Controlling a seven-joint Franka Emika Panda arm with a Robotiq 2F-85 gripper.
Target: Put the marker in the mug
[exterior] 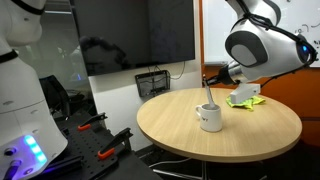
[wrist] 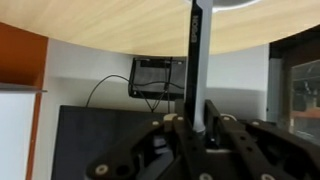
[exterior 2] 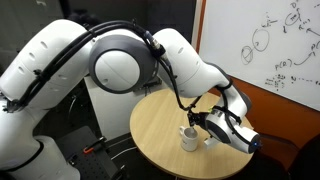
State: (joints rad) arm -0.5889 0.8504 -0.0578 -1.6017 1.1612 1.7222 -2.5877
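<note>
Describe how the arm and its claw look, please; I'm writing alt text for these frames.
The arm is glossy white, built from rounded, bulbous shells with a large pale disc-shaped cap at one joint. In an exterior view, a black cable runs along its outside towards the wrist. The claw is black, with two narrow, blocky fingers. No lettering or markings are legible on either.

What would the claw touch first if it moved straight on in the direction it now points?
Probably the wall beyond the table: the marker gripped in the claw points down toward the mug, not straight ahead, and the mug stands below the claw on the table. Depth is unclear, so I am not certain.
</note>
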